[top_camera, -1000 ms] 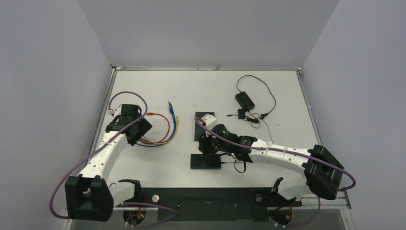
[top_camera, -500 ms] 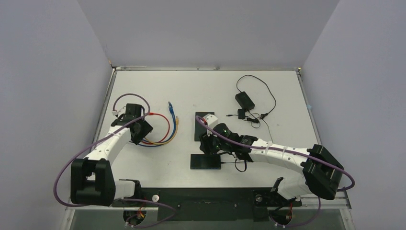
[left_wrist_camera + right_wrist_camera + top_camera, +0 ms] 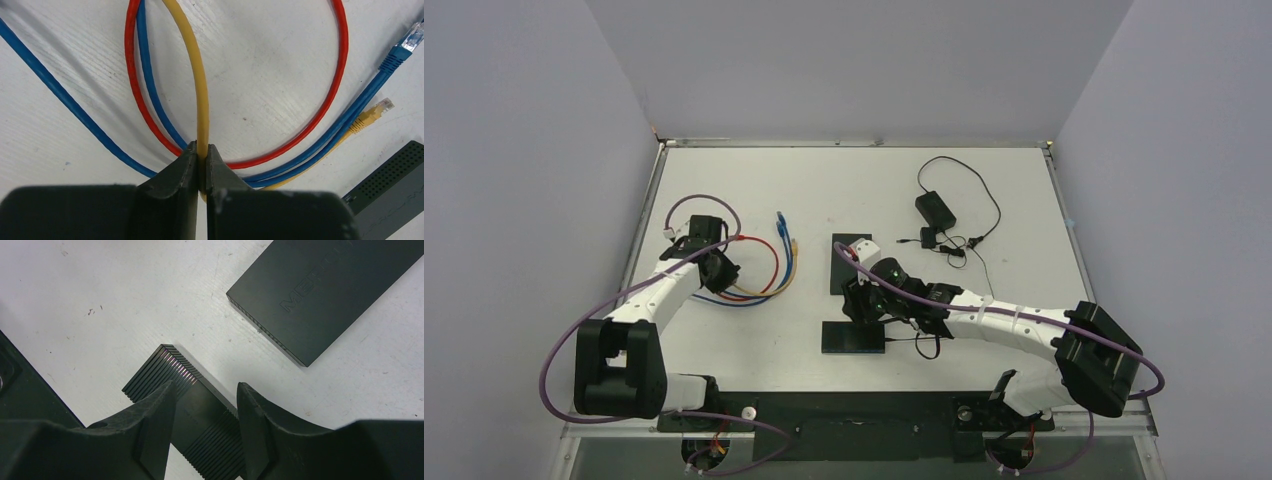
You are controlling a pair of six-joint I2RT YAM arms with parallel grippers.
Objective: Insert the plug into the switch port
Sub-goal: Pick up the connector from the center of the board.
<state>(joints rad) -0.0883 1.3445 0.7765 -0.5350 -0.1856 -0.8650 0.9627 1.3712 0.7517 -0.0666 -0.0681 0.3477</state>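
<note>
Fingers of the left gripper are clenched on the yellow cable, pinching it partway along its loop. The red cable and blue cable lie loose on the worktop on either side of that grip. From the overhead camera I see this gripper down among the coiled cables, close to the worktop's left edge.

The yellow plug lies flat on the worktop at the free end of its cable. It is just beside the blue lead, whose blue plug reaches a little further, and it is apart from the switch.

On my right wrist camera the right gripper has its fingers part open over a ribbed black block, not yet grasping it. The switch, a flat black box with raised lettering, lies just beyond that block without touching it, around the middle of the worktop. A second flat black box lies closer to the near edge, just beside the right gripper. A black power adapter with its thin lead sits toward the far right corner.
</note>
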